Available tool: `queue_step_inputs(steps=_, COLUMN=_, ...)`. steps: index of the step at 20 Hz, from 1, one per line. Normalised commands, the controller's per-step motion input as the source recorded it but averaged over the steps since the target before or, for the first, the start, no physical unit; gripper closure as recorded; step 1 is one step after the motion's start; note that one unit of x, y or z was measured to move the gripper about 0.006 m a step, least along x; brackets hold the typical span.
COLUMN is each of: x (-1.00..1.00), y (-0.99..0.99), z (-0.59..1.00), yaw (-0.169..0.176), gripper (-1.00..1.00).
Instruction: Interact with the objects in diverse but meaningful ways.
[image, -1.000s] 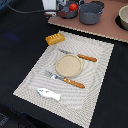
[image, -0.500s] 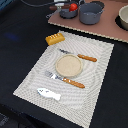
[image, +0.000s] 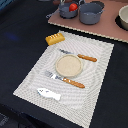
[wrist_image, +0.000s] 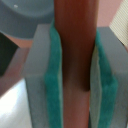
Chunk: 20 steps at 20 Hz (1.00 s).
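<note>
Between my pads sits the brown sausage: jaws closed on it, green pad faces touching both its sides. Its long axis runs across the fingers, so it lies level in the grip and sticks out past the sides of the pads. My gripper doesn't show in the exterior view, so I can't place myself from there.

Just behind the sausage in the wrist view is a blue-grey curved wall, probably one of the pots. I can't tell which one, nor whether I'm over it or beside it.

Exterior view, at the far edge: blue-grey handled pot, and to its left a second pot with the red tomato in it.

On the striped placemat: bread loaf at the far left corner, round plate in the middle, knife beyond it, fork on its near side, white fish at the near edge.

Judgement: a drop into a pot means going down with the sausage lying level, so which pot lies under it matters most.
</note>
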Motion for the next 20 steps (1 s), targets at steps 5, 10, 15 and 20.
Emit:
queue_step_inputs(steps=5, x=0.25, y=0.57, z=0.02, yaw=0.000, gripper=1.00)
queue_step_inputs(steps=10, x=0.67, y=0.43, z=0.15, yaw=-0.001, gripper=1.00)
queue_step_inputs(steps=15, x=0.76, y=0.46, z=0.18, yaw=-0.011, gripper=1.00)
queue_step_inputs(steps=20, x=0.72, y=0.47, z=0.15, yaw=-0.009, gripper=1.00)
